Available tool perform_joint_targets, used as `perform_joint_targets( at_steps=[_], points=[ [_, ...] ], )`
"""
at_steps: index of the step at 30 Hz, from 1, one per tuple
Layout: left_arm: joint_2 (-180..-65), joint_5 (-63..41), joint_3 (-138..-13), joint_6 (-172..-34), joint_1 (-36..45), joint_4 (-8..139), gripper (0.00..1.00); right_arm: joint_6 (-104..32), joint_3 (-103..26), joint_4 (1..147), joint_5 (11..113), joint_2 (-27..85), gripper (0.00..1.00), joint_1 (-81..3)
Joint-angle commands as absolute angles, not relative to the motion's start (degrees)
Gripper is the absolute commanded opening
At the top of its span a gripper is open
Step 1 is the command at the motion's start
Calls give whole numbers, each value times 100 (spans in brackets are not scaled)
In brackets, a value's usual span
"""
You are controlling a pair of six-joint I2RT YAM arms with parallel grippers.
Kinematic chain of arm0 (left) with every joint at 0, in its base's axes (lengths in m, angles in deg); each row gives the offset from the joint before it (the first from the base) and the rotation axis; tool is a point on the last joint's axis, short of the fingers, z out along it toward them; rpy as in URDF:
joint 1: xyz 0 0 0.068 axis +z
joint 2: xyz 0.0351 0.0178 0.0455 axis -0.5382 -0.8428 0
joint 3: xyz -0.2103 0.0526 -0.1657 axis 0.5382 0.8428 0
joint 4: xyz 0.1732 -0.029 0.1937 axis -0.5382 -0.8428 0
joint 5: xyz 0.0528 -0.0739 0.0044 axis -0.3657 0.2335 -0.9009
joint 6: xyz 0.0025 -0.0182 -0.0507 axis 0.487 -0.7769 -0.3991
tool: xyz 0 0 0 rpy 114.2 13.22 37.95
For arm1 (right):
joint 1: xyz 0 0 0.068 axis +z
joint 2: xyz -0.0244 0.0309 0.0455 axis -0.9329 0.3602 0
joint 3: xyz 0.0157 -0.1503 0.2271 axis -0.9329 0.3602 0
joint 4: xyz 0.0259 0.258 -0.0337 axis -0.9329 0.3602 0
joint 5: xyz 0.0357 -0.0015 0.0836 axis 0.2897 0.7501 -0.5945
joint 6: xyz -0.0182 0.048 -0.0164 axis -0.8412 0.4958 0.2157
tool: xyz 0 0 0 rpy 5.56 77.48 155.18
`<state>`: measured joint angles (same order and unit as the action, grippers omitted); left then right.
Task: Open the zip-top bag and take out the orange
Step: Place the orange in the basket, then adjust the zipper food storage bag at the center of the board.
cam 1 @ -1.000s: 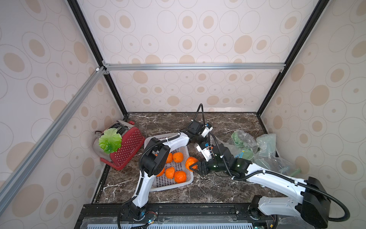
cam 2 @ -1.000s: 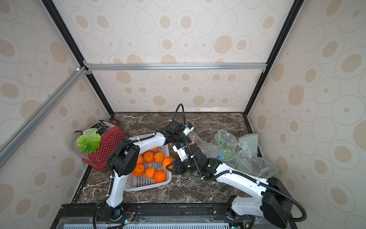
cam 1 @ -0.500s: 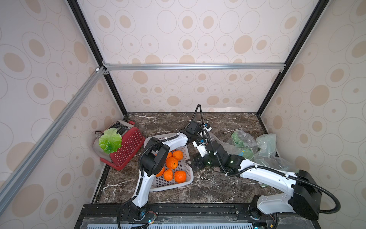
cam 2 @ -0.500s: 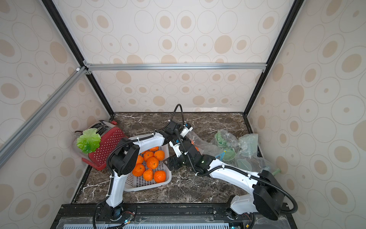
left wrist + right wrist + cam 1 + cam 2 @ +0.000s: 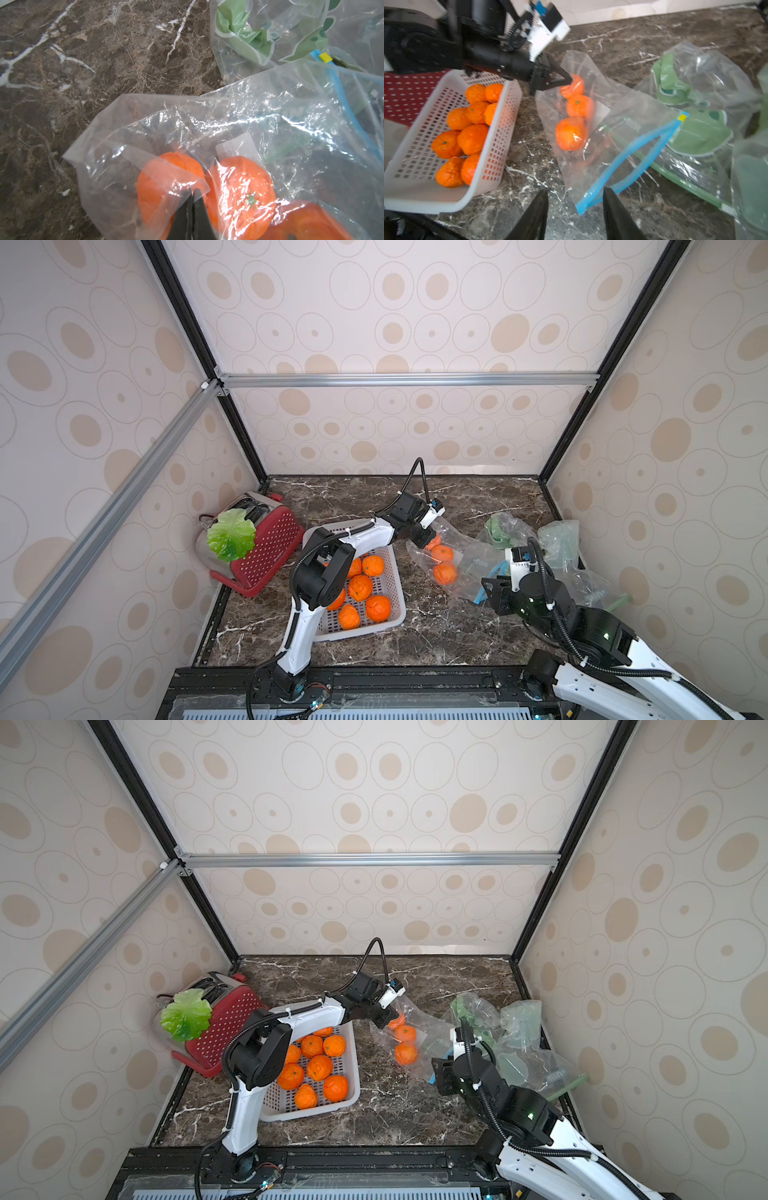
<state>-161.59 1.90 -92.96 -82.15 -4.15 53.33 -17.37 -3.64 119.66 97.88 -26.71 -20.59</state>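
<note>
A white basket (image 5: 374, 628) holds loose oranges (image 5: 360, 587). Just beside it, the left gripper (image 5: 570, 80) clamps tight on a corner of the zip-top bag (image 5: 465, 560), three oranges (image 5: 444, 573) inside. Farther from the basket, the right gripper (image 5: 574, 194) gapes empty above the bag's blue zipper (image 5: 643, 141).

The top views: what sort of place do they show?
Probably a robot test cell dressed as a kitchen counter: patterned panels on an aluminium frame enclose a marble-look tabletop holding a red toaster and a white basket.
</note>
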Motion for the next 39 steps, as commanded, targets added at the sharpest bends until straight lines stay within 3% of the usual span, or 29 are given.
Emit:
perform_joint_targets(
  at_steps=[1,5,9,17,22,29,39],
  points=[
    [-16174,18,-9529,-7828,-357,5129,0,-731,-79,12659,10604,-2455,42,-2083],
    [-16167,87,-9495,-7766,-356,5090,0,-1091,276,12158,10846,-1972,39,-2708],
    [-16192,202,-9453,-7824,-343,5119,0,-1681,560,11060,9354,-1420,38,-3896],
    [-16243,409,-9492,-7891,-336,5141,0,-3011,910,8503,8084,-377,40,-4120],
    [-16008,998,-9350,-8114,-336,5395,0,-3427,1075,7477,7255,161,53,-4124],
    [-14973,1655,-9130,-8414,-339,5814,0,-3305,2543,5552,6905,-169,70,-4122],
    [-14760,2109,-8879,-8593,-538,5942,0,-3281,3015,4595,6591,-332,91,-4125]
  ],
)
